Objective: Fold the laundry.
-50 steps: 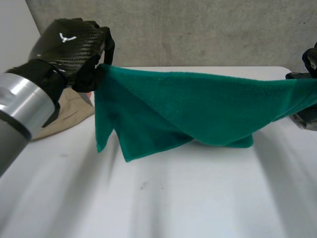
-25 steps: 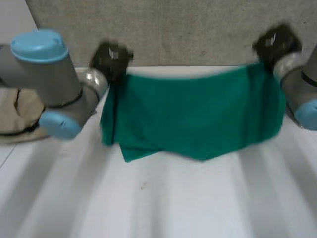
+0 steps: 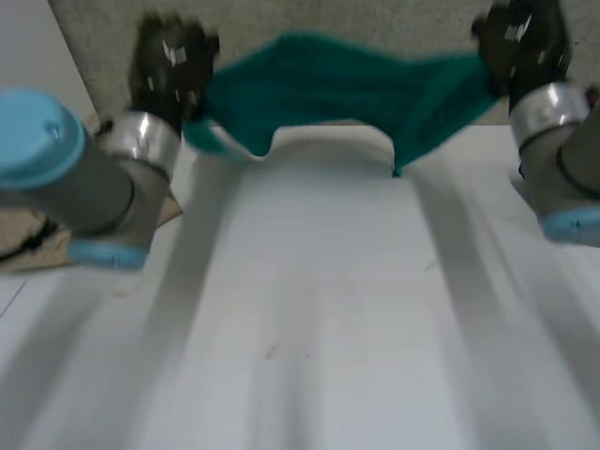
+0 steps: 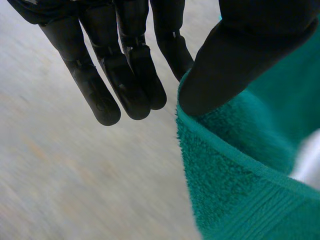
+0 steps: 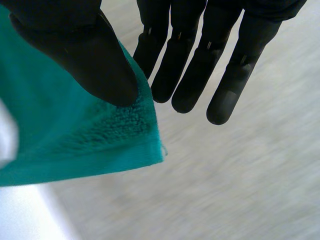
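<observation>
Hanging in the air over the far edge of the white tabletop (image 3: 309, 319), a green towel (image 3: 347, 80) is stretched between two black robot hands. It billows upward in the middle, and two loose folds droop toward the tabletop's far edge; it cannot be told whether they touch it.

The left hand (image 3: 169, 61) holds the towel's left end, above the far left corner of the tabletop. In the left wrist view, its thumb (image 4: 240, 55) presses down on the towel's thick hemmed edge (image 4: 230, 170) and pinches it against the nearest finger, while the other fingers (image 4: 125, 80) reach out straight, clear of the cloth.

The right hand (image 3: 520, 42) holds the towel's right end, above the far right corner. In the right wrist view, its thumb (image 5: 85, 55) clamps a corner of the towel (image 5: 75, 135) against the closest finger, and the remaining fingers (image 5: 200, 65) stay straight, just beside the cloth.

The grey left arm (image 3: 66, 178) with its light-blue cap reaches along the left edge of the tabletop, partly covering a beige cloth (image 3: 23, 234) lying there. The right arm (image 3: 562, 169) reaches along the right edge. A grey wall (image 3: 375, 14) stands behind the towel.
</observation>
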